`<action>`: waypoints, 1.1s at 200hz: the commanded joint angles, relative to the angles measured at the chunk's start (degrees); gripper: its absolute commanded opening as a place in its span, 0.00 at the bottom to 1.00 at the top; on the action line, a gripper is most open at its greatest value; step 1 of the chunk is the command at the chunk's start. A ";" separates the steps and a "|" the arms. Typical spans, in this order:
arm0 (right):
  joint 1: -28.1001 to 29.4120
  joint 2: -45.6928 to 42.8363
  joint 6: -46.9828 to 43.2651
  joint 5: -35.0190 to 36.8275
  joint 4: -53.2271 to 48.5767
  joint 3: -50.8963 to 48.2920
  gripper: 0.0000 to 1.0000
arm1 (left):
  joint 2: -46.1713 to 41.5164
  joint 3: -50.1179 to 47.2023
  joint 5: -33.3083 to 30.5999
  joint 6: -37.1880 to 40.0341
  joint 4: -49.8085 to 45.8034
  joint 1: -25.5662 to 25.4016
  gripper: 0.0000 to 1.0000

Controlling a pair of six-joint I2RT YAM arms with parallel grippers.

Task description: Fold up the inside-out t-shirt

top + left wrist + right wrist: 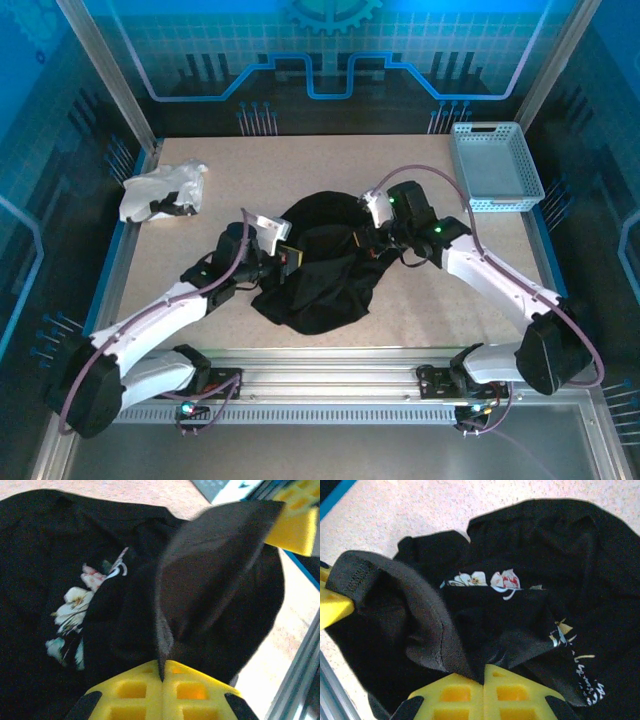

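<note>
L gripper [162, 672] and R gripper [484, 676] are each pinching shut on a thin fold of the crumpled black t-shirt [318, 275] lying mid-table [200, 160]; w/ such shallow bites, cloth is prob. risking slipping free or dragging extra layers when pulled.

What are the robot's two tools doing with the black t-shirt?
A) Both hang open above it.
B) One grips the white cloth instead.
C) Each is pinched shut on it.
C: the left tool and the right tool are each shut on a fold of the black t-shirt.
</note>
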 commanded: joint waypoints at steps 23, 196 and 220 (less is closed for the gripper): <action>4.17 -1.02 2.99 -2.23 11.34 0.28 0.01 | -7.61 10.28 -17.29 -8.69 -22.11 0.17 0.00; -1.93 32.34 4.20 -0.58 0.58 12.98 0.24 | -11.13 20.99 -26.81 -4.47 -32.73 6.91 0.00; -4.24 25.23 3.92 1.92 2.43 10.95 0.00 | -11.21 23.11 -26.65 -4.54 -33.06 8.27 0.00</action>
